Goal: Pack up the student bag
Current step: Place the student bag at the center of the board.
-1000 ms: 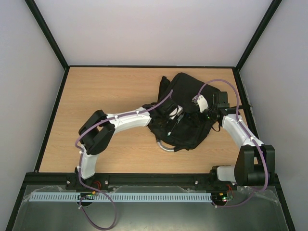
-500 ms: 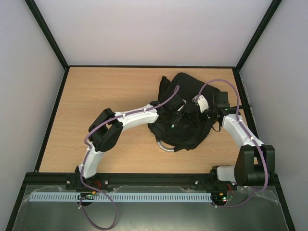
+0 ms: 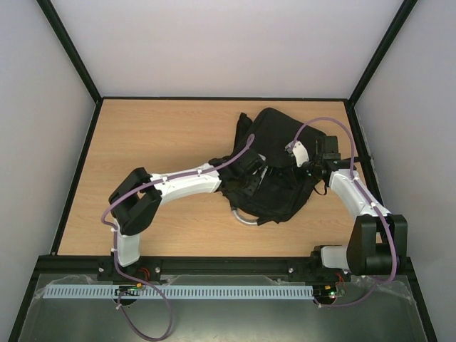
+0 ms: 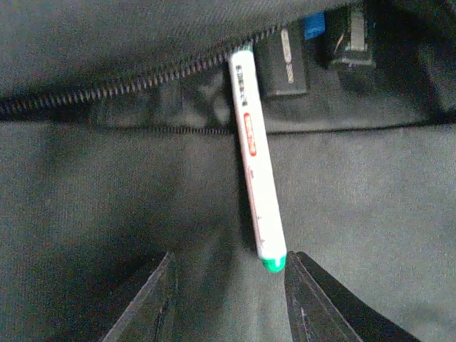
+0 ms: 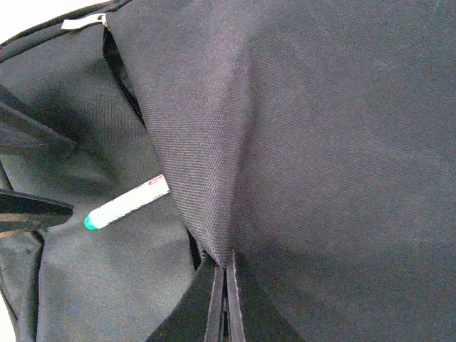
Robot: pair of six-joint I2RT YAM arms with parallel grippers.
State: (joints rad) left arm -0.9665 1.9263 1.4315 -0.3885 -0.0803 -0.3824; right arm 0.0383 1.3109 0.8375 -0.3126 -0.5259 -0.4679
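A: Where is the student bag [image 3: 274, 178]?

B: It lies flat on the wooden table [image 3: 157, 142], right of centre, with both arms reaching over it. It is by far the biggest thing here: black woven cloth, soft and slumped, matte with a fine weave.

A: And the 2 claws?

B: The right gripper [image 5: 226, 278] is pressed together on a fold of the bag's flap, lifting it like a tent so the pocket gapes. The left gripper [image 4: 231, 303] is spread wide and holds nothing. Its 2 dark wedge-shaped fingers sit either side of the pen's tail.

A: So the step in hand is the pen [image 4: 255, 178]?

B: I judge so. It is a slim white plastic cylinder, smooth and hard, with a red label. Its front end sits at the coil zipper [image 4: 128, 85], and the rest lies on the outer cloth.

A: How to finish it well?

B: Hold the flap taut and nudge along the pen's axis, not across it, or it could roll on the slack cloth. Mind the zipper teeth, because the tip may snag there.

A: And the smallest bit?

B: The green cap [image 4: 273, 263], rounded, just between the fingers.
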